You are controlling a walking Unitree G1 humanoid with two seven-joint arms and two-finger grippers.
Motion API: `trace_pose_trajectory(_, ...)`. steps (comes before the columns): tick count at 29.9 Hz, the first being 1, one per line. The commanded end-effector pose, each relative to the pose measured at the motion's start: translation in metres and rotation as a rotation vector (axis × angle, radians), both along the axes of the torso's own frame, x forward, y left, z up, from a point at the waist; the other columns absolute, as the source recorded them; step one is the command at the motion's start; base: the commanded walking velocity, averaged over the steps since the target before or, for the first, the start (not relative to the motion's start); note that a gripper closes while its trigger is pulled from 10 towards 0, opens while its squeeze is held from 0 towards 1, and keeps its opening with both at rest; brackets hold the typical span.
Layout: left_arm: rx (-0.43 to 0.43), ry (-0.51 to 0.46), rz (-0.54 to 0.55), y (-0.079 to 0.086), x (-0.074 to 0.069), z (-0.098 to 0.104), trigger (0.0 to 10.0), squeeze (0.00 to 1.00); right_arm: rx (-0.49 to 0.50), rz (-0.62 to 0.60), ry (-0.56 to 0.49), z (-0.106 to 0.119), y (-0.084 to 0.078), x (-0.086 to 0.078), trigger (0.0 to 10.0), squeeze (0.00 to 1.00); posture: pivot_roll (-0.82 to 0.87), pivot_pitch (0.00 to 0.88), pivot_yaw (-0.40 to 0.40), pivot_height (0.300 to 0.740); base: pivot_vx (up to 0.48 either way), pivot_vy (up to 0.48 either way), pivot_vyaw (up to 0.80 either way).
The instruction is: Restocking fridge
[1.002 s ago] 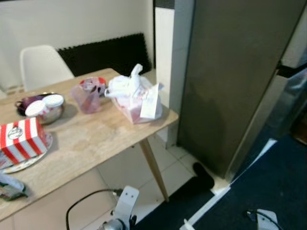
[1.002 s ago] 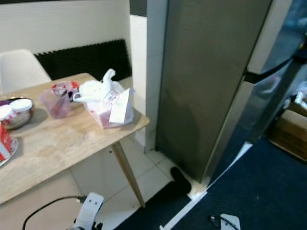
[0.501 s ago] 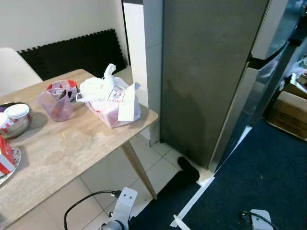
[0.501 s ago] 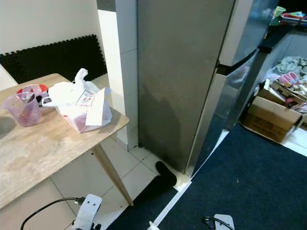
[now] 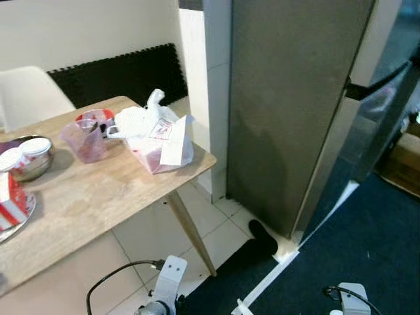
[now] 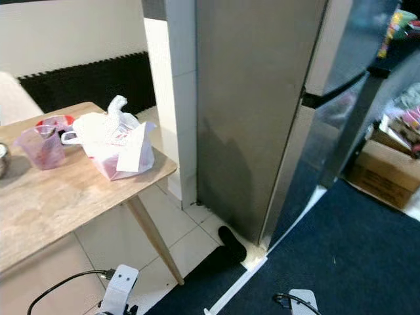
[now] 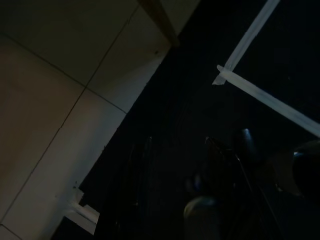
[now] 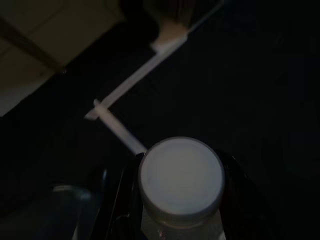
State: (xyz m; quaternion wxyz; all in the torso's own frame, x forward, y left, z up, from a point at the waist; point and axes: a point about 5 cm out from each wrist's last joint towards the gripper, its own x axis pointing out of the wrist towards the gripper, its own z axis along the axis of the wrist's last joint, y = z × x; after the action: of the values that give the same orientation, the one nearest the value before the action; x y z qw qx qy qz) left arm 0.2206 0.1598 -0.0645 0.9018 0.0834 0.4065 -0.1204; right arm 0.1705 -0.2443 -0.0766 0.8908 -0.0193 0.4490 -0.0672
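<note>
Between the black fingers (image 8: pixel 117 200) of the right gripper (image 8: pixel 180 200) sits a jar (image 8: pixel 181 186) with a white lid, clamped on both sides, low above the dark carpet (image 6: pixel 367 262). Ahead stands the fridge (image 5: pixel 295 111), its door closed. For the left gripper (image 7: pixel 175 170), too dark, I cannot tell the state.

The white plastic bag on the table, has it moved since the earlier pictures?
No. The white plastic bag sits at the same table corner, beside the pink cup; the camera alone shifted.
</note>
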Motion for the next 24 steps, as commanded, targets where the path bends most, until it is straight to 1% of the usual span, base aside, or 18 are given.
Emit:
trace_pose_trajectory(1, -0.002, 0.022, 0.009, 0.001, -0.005, -0.003, 10.0, 0.0, 0.003, 0.011, -0.03, 0.002, 0.003, 0.004, 10.0, 0.0, -0.1, 0.028, 0.008, 0.726, 0.0, -0.311, 0.0)
trace_pose_trajectory(13, -0.006, 0.015, 0.009, 0.0, -0.004, -0.003, 10.0, 0.0, -0.005, 0.025, -0.044, 0.004, 0.001, 0.007, 10.0, 0.0, -0.11, 0.016, 0.003, 0.726, 0.0, -0.31, 0.0)
trace_pose_trajectory(24, -0.013, 0.007, 0.003, -0.003, -0.001, -0.001, 10.0, 0.0, -0.012, 0.029, -0.081, 0.009, 0.0, 0.015, 10.0, 0.0, -0.11, 0.002, 0.002, 0.726, 0.0, -0.309, 0.0)
